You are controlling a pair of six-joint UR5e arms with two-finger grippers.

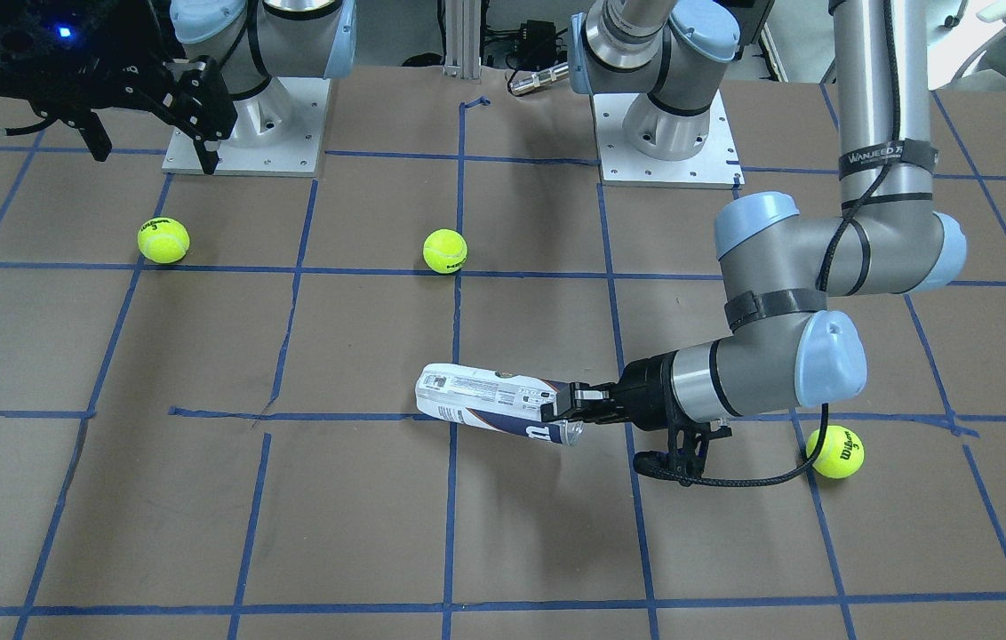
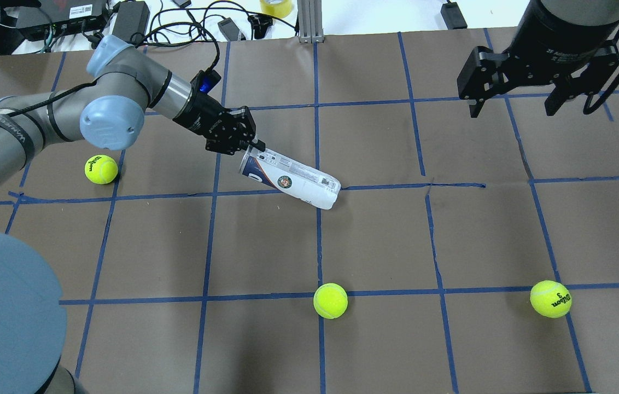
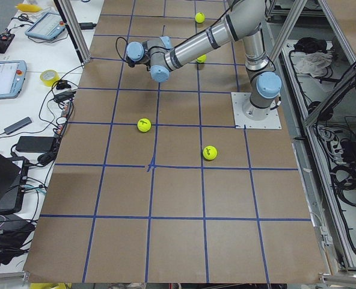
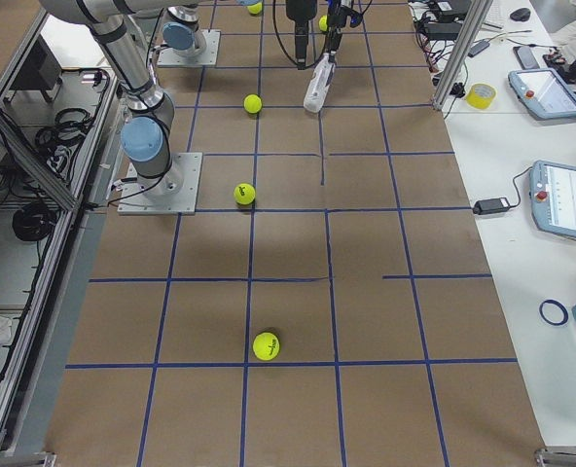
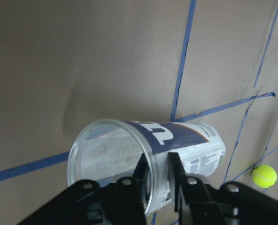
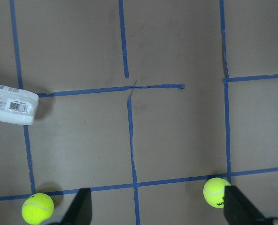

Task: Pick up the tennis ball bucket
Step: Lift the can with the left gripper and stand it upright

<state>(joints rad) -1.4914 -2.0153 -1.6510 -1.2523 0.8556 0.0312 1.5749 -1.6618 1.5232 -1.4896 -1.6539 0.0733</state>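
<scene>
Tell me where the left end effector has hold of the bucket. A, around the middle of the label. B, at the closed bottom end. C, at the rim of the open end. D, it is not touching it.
C: the left wrist view shows the left end effector closed across the clear wall at the open rim of the bucket, one side inside and one outside.
</scene>
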